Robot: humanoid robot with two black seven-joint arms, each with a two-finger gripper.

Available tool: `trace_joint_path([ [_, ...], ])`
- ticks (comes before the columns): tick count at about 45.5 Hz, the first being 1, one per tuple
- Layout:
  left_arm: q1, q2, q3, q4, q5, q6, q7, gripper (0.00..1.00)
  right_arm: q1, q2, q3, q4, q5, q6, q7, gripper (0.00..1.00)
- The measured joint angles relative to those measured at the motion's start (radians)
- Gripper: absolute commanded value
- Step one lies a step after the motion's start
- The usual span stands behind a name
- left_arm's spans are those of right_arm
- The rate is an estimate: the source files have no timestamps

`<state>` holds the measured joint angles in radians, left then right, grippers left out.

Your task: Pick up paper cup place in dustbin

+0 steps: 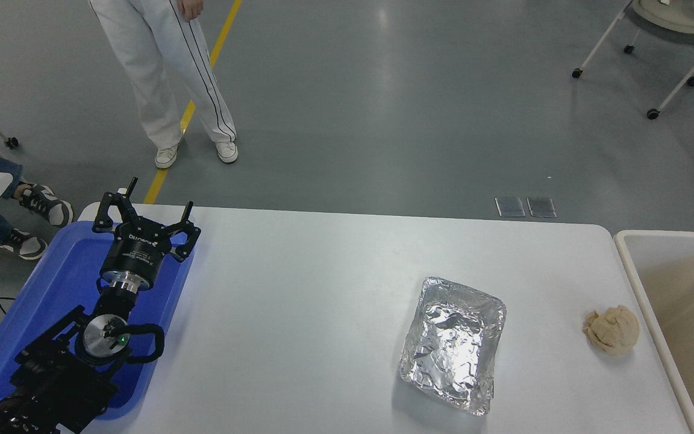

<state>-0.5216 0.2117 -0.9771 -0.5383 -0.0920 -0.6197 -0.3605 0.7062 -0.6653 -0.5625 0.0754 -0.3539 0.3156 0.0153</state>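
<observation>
The white table is lying mostly bare through its middle, leaving wide open surface between the blue plastic tray at its left edge and the crinkled foil tray toward the right. The foil tray is sitting at a slant, well apart from the near edge and far edge alike. A crumpled tan paper ball is resting near the table's right edge, apart from the foil tray and just beside the dustbin, whose thick off-white rim is running alongside that edge; only part of its beige inside is showing, and the picture is cutting it off at the right. The paper cup is not showing anywhere on the table or in the visible part of the bin.

The left gripper is hanging over the far end of the blue tray, its arm coming up from the lower left corner and pointing away from the camera. Its fingers are spread wide apart, gripping nothing. The right arm is not showing.

Beyond the table, 1 person in white trousers is standing on the grey floor.
</observation>
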Motion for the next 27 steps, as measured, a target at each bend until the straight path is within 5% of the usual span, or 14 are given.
trace_joint_path([
  [15,0.000,0.000,0.000,0.000,0.000,0.000,0.000,1.00,-0.016,0.024,0.011,0.001,0.037,-0.050,-0.024,0.00],
  [18,0.000,0.000,0.000,0.000,0.000,0.000,0.000,1.00,-0.017,0.028,0.011,0.001,0.039,-0.061,-0.025,0.19],
  [24,0.000,0.000,0.000,0.000,0.000,0.000,0.000,1.00,-0.018,0.034,0.012,0.001,0.043,-0.092,-0.027,0.98],
  [27,0.000,0.000,0.000,0.000,0.000,0.000,0.000,1.00,-0.020,0.037,0.013,0.001,0.044,-0.120,-0.027,1.00],
])
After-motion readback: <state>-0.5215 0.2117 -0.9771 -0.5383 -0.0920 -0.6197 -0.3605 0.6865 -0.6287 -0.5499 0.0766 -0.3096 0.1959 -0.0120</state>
